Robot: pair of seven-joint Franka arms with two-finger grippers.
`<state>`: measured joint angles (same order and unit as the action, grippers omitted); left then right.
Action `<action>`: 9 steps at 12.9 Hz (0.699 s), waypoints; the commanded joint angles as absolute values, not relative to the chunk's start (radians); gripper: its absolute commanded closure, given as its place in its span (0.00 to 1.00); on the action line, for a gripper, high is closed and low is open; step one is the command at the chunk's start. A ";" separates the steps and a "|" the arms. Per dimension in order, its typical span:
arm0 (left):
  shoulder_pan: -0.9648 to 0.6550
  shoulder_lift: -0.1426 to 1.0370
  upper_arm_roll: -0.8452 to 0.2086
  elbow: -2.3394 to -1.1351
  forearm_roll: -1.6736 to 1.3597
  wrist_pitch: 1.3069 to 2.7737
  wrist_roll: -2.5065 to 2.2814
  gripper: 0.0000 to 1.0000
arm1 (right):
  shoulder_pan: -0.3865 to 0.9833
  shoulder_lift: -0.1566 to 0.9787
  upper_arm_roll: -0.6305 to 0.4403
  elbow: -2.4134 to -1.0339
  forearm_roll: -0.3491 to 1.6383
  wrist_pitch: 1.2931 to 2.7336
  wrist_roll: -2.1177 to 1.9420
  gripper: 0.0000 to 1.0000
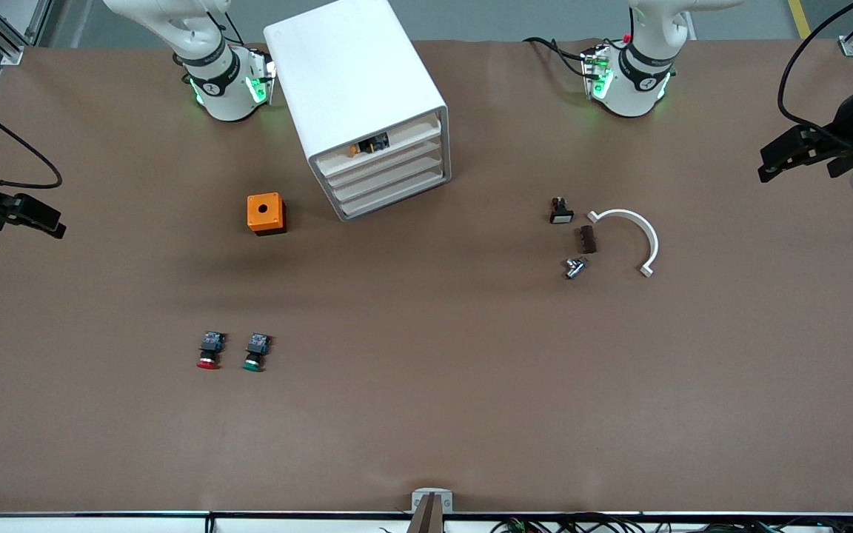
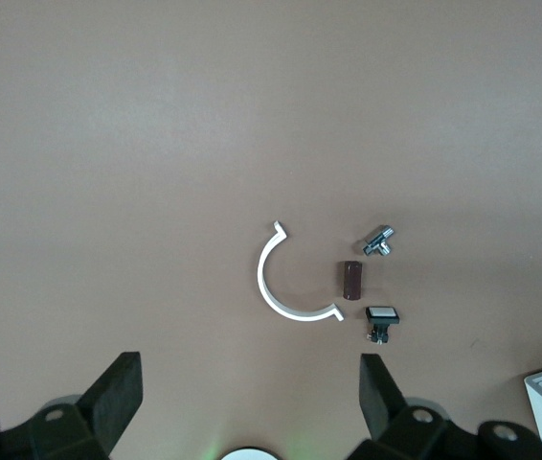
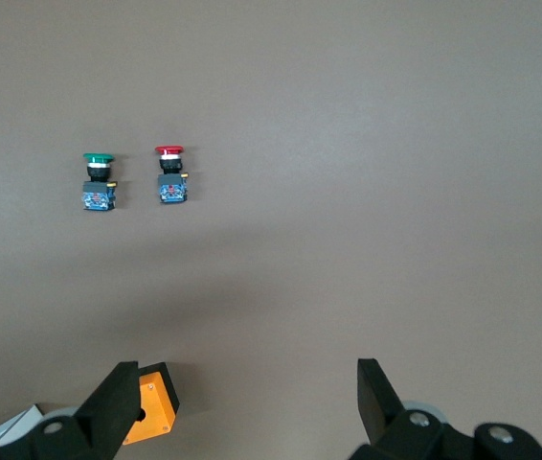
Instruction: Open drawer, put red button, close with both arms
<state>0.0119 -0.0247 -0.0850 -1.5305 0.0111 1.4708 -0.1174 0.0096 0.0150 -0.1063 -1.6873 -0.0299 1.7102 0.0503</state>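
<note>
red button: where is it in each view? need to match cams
Front view: the red button lies on the table, nearer to the front camera than the orange box, with the green button beside it.
Left wrist view: not in it.
Right wrist view: the red button lies on the table, beside the green button.
Shared landmark: the orange box, in the front and right wrist views.
</note>
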 commanded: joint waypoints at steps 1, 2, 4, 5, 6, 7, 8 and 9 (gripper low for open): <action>0.020 0.050 -0.086 -1.457 0.011 1.450 -0.112 0.00 | 0.002 0.021 -0.098 -1.692 -0.035 1.724 0.060 0.00; 0.020 0.058 -0.086 -1.459 0.009 1.451 -0.113 0.00 | 0.003 0.029 -0.098 -1.692 -0.035 1.732 0.060 0.00; 0.017 0.090 -0.087 -1.459 0.003 1.451 -0.112 0.00 | 0.014 0.049 -0.095 -1.690 -0.035 1.755 0.060 0.00; 0.005 0.115 -0.089 -1.451 0.008 1.450 -0.117 0.00 | 0.031 0.061 -0.094 -1.693 -0.034 1.782 0.061 0.00; -0.003 0.133 -0.094 -1.448 0.015 1.450 -0.118 0.00 | 0.049 0.070 -0.094 -1.694 -0.017 1.802 0.061 0.00; -0.003 0.147 -0.100 -1.447 0.012 1.450 -0.127 0.00 | 0.066 0.083 -0.094 -1.695 -0.003 1.818 0.061 0.00; -0.006 0.170 -0.101 -1.447 -0.004 1.450 -0.159 0.00 | 0.067 0.090 -0.094 -1.712 0.008 1.833 0.061 0.00; -0.018 0.195 -0.103 -1.447 -0.021 1.450 -0.216 0.00 | 0.071 0.092 -0.094 -1.748 0.032 1.880 0.061 0.00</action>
<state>-0.0043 0.1456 -0.0983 -1.4856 0.0046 1.4707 -0.1513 0.0653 0.0909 -0.0917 -1.7029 -0.0042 1.8261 0.0552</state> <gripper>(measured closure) 0.000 0.000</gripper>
